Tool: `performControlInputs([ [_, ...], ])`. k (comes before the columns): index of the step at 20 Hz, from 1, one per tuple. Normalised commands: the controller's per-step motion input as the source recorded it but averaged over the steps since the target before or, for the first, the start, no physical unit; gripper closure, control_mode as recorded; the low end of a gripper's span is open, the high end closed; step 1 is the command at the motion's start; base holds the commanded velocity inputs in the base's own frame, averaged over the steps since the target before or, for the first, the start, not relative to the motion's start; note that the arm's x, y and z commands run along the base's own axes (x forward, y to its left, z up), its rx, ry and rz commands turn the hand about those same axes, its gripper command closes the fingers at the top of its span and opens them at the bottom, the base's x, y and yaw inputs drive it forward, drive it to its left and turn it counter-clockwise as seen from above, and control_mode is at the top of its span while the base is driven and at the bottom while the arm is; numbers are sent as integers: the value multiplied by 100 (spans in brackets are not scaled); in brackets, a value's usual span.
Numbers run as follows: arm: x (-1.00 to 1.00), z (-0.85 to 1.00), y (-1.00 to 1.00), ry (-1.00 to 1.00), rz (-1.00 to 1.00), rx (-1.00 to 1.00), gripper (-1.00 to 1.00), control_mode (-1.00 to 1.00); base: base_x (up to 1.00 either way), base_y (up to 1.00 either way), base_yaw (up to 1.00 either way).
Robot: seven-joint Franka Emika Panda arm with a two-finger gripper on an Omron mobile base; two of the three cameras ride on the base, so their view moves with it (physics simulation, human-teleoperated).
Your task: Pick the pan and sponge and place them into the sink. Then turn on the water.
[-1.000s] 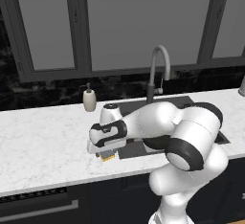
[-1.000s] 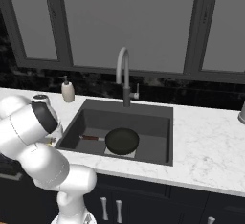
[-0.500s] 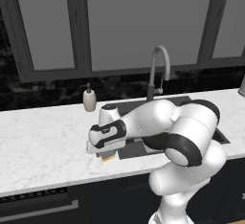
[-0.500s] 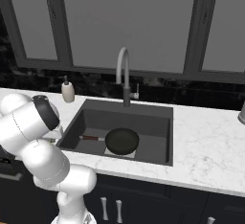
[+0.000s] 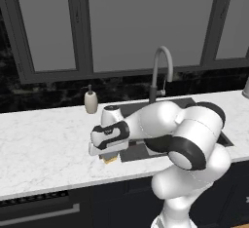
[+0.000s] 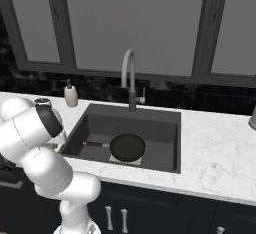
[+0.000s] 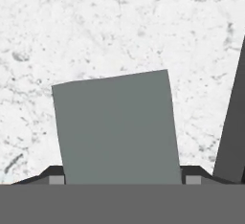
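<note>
Gripper [image 5: 110, 157] low over the counter [image 5: 44, 149] just left of the sink [image 5: 141, 109] in the left base view, a sliver of yellow sponge [image 5: 111, 159] peeking out under the hand. In the hand view, sponge [image 7: 117, 127] as a grey slab flat on white marble [image 7: 119, 27], set between the two dark fingertips [image 7: 51, 175], one at each lower corner; jaws standing apart on either side of it, contact with its sides not clear enough to call a grip. Dark sink edge [image 7: 232, 132] slanting up the right of that view. From the right base view, inside of the sink [image 6: 160, 123] plain: black pan [image 6: 127, 147] lying flat on the floor, partly over a lighter grey square, reddish-brown handle pointing toward the left wall. Grey gooseneck faucet [image 6: 129, 78] behind the basin, beige soap bottle [image 6: 71, 96] on the counter to its left. No legible writing on the bottle or elsewhere.
</note>
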Motion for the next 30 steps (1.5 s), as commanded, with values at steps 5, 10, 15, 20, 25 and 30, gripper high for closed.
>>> performControlInputs([
  [5, -18, 30, -58, 0, 0, 1, 100, -100, 0, 0, 0],
  [10, -11, 36, -71, 0, -2, 1, 100, -100, 0, 0, 0],
  [15, 0, 23, -76, 2, -9, 0, 100, -100, 0, 0, 0],
  [20, 8, 19, -71, 1, -10, 0, 100, -100, 0, 0, 0],
  [25, 31, 24, -64, 1, -9, 0, 100, -100, 0, 0, 0],
  [30, 53, 4, -35, 2, -5, 0, 100, -100, 0, 0, 0],
])
